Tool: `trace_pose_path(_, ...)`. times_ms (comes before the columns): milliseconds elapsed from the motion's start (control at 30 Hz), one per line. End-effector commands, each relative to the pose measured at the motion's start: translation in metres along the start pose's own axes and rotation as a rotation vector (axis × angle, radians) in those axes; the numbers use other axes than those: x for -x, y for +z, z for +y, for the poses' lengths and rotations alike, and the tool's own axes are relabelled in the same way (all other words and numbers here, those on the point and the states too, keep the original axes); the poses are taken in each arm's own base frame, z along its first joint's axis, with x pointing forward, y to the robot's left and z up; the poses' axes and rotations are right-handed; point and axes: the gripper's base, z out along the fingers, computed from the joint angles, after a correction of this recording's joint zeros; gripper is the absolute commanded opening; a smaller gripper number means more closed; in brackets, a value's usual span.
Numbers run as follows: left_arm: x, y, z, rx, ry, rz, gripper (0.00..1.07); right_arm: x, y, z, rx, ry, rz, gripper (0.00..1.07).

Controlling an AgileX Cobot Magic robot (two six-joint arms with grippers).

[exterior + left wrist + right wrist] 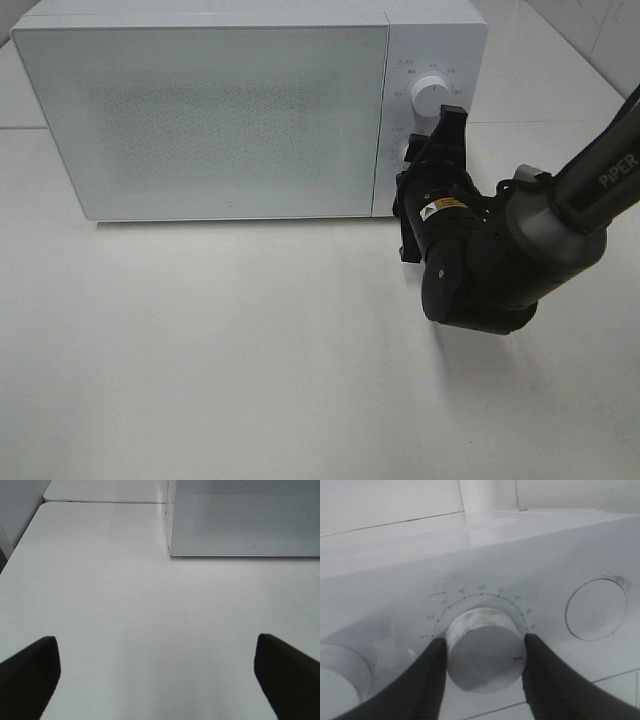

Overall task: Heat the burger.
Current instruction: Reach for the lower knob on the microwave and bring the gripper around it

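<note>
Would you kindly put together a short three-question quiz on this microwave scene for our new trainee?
1. True or false: the microwave door stands open.
2. What does the right tool squeeze? A: the door edge. B: the numbered dial. C: a plate.
3. Fill in: the left tool hangs ___ over the table.
Key: 1 false; 2 B; 3 open.

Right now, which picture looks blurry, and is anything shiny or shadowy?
Right wrist view: the right tool gripping the timer knob looks dark and soft-edged, and the top of the microwave shines with reflections. Left wrist view: the left tool is blurry black at the corners. Exterior high view: sharp, evenly lit, faint shadow by the arm.
</note>
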Motion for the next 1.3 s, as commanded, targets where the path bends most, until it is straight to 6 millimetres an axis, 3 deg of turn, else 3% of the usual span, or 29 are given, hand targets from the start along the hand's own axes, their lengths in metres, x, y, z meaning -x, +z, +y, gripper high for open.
trace_pose_path(33, 0.0, -0.002, -0.001, -0.002, 0.0, -0.031, 0.98, -0.019, 0.002, 0.026, 0.207, 0.047, 0.142, 0.0)
trace_pose_path(767, 0.0, -0.002, -0.001, -0.002, 0.0, -0.031, 0.98, -0.011, 0.003, 0.026, 0.208, 0.064, 0.056, 0.04)
trace_pose_path(967, 0.0, -0.002, -0.001, -0.002, 0.0, -0.031, 0.98, -0.009, 0.003, 0.026, 0.209, 0.036, 0.034, 0.22)
trace_pose_path(1000, 0.0, -0.002, -0.001, -0.002, 0.0, -0.031, 0.98, -0.008, 0.003, 0.026, 0.209, 0.029, 0.027, 0.3)
trace_pose_path(1100, 0.0, -0.002, -0.001, -0.002, 0.0, -0.031, 0.98, -0.007, 0.003, 0.026, 0.209, 0.032, 0.012, 0.41)
trace_pose_path(1300, 0.0, -0.002, -0.001, -0.002, 0.0, -0.031, 0.98, -0.005, 0.002, 0.025, 0.201, -0.001, 0.008, 0.52)
